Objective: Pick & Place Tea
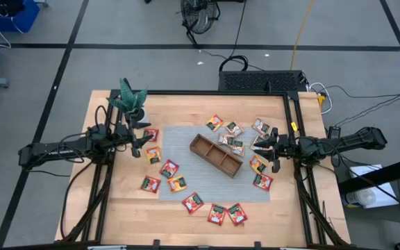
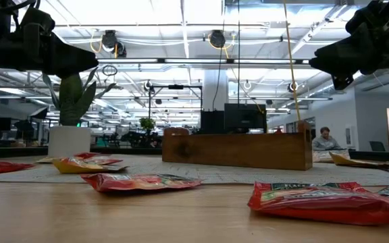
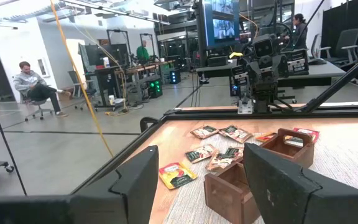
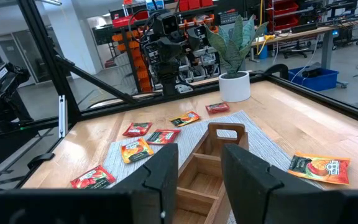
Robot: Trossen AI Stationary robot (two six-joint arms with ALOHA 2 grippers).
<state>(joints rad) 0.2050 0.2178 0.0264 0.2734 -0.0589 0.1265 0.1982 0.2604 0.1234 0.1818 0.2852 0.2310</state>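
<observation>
Tea sachets, some red, some orange-yellow, some whitish-brown, lie flat and scattered on a grey mat around a brown wooden compartment tray. Among them are one at the mat's left, one at the near edge and one at the far side. My left gripper hovers level over the mat's left edge, open, pointing at the tray; nothing is between its fingers. My right gripper hovers level over the mat's right side, open with a narrower gap, also facing the tray, and it is empty.
A potted green plant in a white pot stands at the table's far left corner, just behind my left arm. A black frame runs along the table's edges. Bare wood lies along the near edge.
</observation>
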